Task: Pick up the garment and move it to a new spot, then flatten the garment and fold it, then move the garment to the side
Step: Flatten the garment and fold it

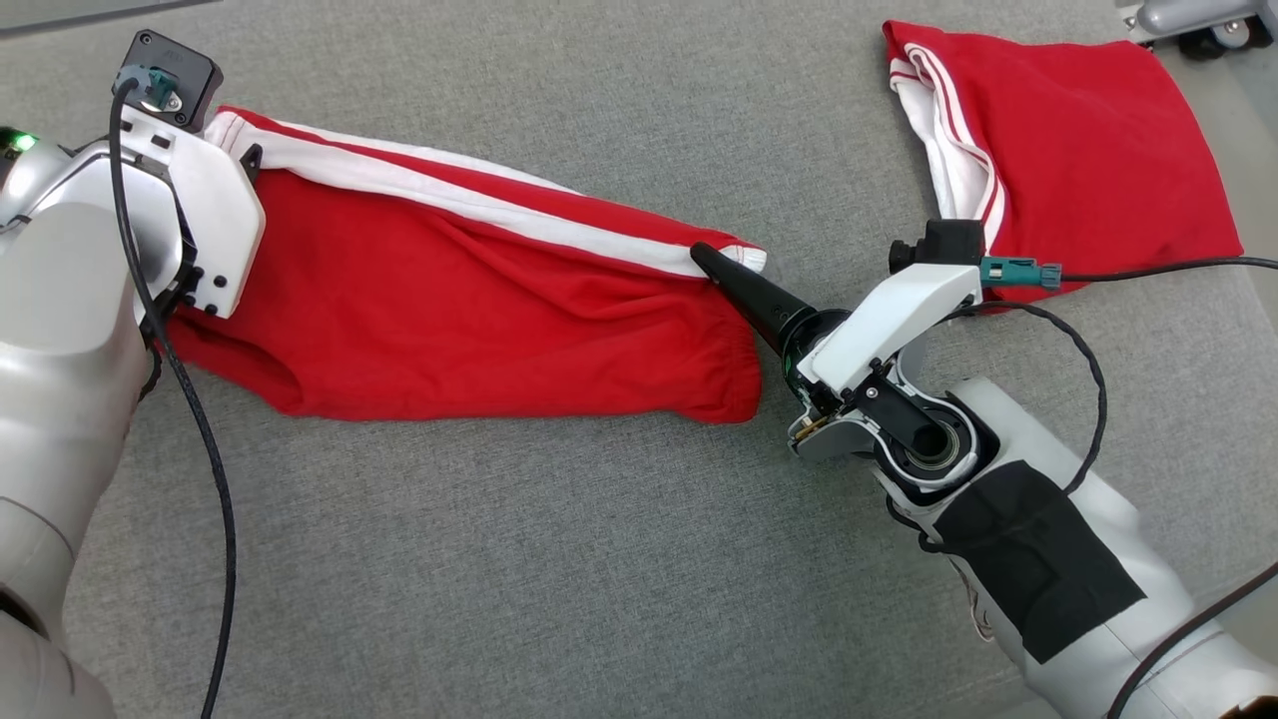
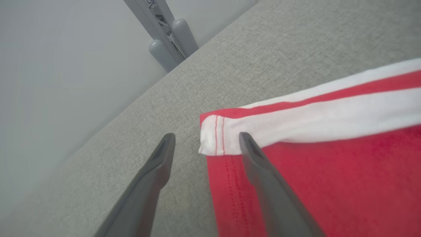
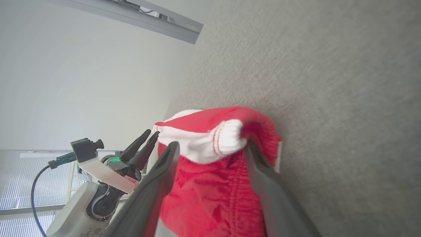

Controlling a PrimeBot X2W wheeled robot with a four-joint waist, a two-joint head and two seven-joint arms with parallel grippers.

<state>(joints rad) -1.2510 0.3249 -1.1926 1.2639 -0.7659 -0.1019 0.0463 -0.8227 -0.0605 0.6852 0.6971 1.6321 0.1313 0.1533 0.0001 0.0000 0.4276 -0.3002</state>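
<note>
The garment [image 1: 479,310] is a pair of red shorts with white side stripes, lying stretched out left to right on the grey fabric surface [image 1: 599,559]. My left gripper [image 1: 247,162] is at its left end. In the left wrist view its fingers [image 2: 207,136] stand apart, straddling the white hem corner [image 2: 213,138], which rests flat. My right gripper [image 1: 714,265] is at the right end. In the right wrist view it [image 3: 212,144] is open, with the bunched waistband [image 3: 213,138] loose between the fingers.
A second red garment with white stripes [image 1: 1058,150] lies folded at the far right. A wheeled grey base [image 1: 1198,25] stands beyond it. Grey posts [image 2: 167,42] rise past the surface's edge. Cables trail from both wrists.
</note>
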